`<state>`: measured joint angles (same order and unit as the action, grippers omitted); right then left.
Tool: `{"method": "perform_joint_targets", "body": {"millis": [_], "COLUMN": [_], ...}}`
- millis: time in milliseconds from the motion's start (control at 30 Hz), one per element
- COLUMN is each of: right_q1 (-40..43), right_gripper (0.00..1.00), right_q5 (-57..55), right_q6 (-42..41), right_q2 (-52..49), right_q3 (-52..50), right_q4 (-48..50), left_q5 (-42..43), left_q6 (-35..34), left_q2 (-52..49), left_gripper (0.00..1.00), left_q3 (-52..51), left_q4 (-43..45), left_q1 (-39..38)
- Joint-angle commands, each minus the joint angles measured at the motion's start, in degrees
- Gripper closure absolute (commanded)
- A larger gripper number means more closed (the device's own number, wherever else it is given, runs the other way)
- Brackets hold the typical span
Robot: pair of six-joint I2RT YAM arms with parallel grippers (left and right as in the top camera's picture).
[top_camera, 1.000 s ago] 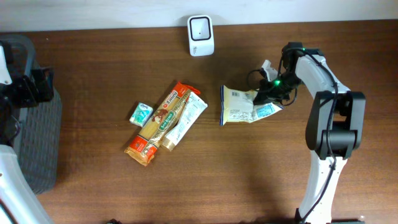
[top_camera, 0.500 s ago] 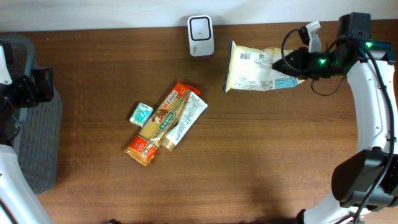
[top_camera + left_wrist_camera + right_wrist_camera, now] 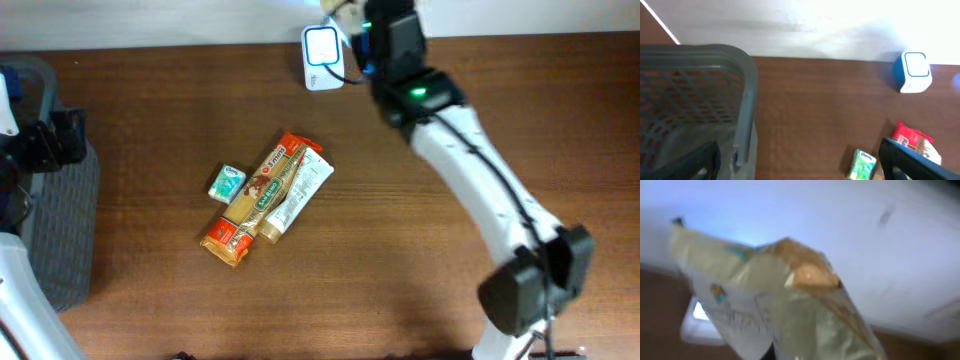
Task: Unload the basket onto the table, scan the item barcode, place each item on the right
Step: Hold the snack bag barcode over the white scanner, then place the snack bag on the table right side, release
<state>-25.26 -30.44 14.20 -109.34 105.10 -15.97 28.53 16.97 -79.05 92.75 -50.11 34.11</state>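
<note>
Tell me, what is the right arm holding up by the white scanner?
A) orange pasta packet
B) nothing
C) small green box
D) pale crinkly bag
D: the pale bag fills the right wrist view, up near the scanner, while the pasta packet and green box lie on the table.

Right arm (image 3: 470,160) holds the bag (image 3: 348,12) (barely showing) beside the scanner (image 3: 322,48).

The brown wooden table (image 3: 400,260) carries a white scanner (image 3: 322,45) at its far edge, a small green pack (image 3: 227,183), a pasta packet (image 3: 255,200) touching a white tube (image 3: 298,195), and a grey basket (image 3: 70,230) at the left.
</note>
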Motion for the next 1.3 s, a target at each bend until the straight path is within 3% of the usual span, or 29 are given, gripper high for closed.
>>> {"method": "perform_joint_targets", "body": {"millis": [0, 100, 167, 233, 300, 767, 1133, 1200, 1267], "right_q1": [-2.62, -3.19, -3.23, -2.99, -2.91, -1.03, -0.63, -0.76, -0.76], "right_gripper": [0.96, 0.96, 0.96, 0.96, 0.96, 0.96, 0.96, 0.96, 0.96], "right_q5": [-14.14, -13.86, -10.23, -7.13, -6.36, -0.13, -1.44, -5.46, -7.13], "right_q6": [25.86, 45.44, 54.93, 59.12, 59.21, 60.96, 58.58, 56.37, 47.78], "right_q2": [-9.01, -17.38, -21.51, -24.11, -25.53, -30.01, -28.96, -23.58, -14.38], "right_q3": [0.76, 0.76, 0.76, 0.79, 0.76, 0.79, 0.79, 0.79, 0.79], "right_q4": [15.85, 34.23, 41.16, 44.46, 49.72, 54.80, 58.27, 55.12, 40.50], "left_q5": [0.61, 0.61, 0.61, 0.61, 0.61, 0.61, 0.61, 0.61, 0.61], "left_q6": [0.70, 0.70, 0.70, 0.70, 0.70, 0.70, 0.70, 0.70, 0.70], "left_q2": [0.79, 0.79, 0.79, 0.79, 0.79, 0.79, 0.79, 0.79, 0.79], "left_gripper": [0.01, 0.01, 0.01, 0.01, 0.01, 0.01, 0.01, 0.01, 0.01], "left_q3": [0.61, 0.61, 0.61, 0.61, 0.61, 0.61, 0.61, 0.61, 0.61], "left_q4": [-0.09, -0.09, -0.09, -0.09, -0.09, -0.09, -0.09, -0.09, -0.09], "left_q1": [0.20, 0.20, 0.20, 0.20, 0.20, 0.20, 0.20, 0.20, 0.20]}}
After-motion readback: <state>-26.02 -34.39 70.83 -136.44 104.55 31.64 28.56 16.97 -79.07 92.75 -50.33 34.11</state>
